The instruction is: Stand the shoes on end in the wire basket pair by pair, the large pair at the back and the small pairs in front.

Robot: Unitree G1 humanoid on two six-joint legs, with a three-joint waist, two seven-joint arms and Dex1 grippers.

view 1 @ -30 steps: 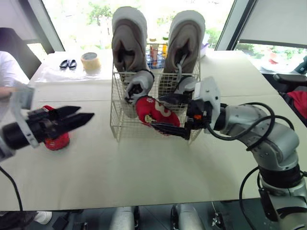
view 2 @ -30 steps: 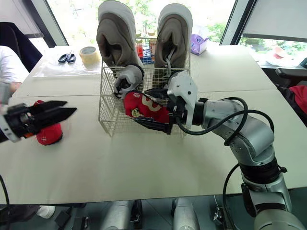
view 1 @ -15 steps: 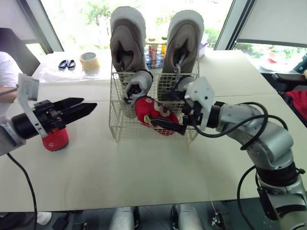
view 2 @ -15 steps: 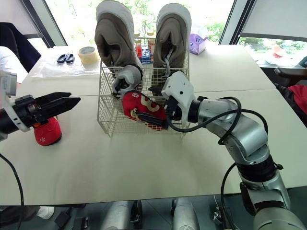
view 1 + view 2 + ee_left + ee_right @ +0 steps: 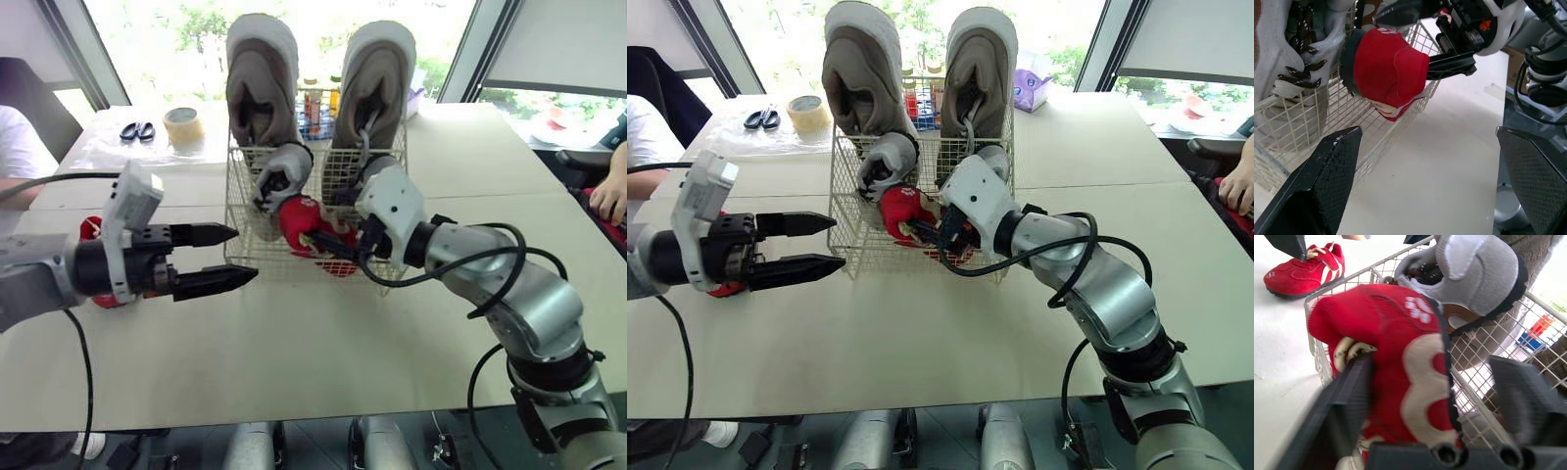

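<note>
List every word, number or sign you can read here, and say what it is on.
"8": cream figure on the side of the red shoe at the wire basket.
Labels on the bottles behind the basket: too small to read.

One white wire basket point(image 5: 847, 217) holds two large taupe shoes point(image 5: 263, 83), two small grey shoes point(image 5: 284, 174) and one of two small red shoes point(image 5: 299, 220); far left, one tan tape roll point(image 5: 183, 125), one pair of black scissors point(image 5: 139, 130).
</note>
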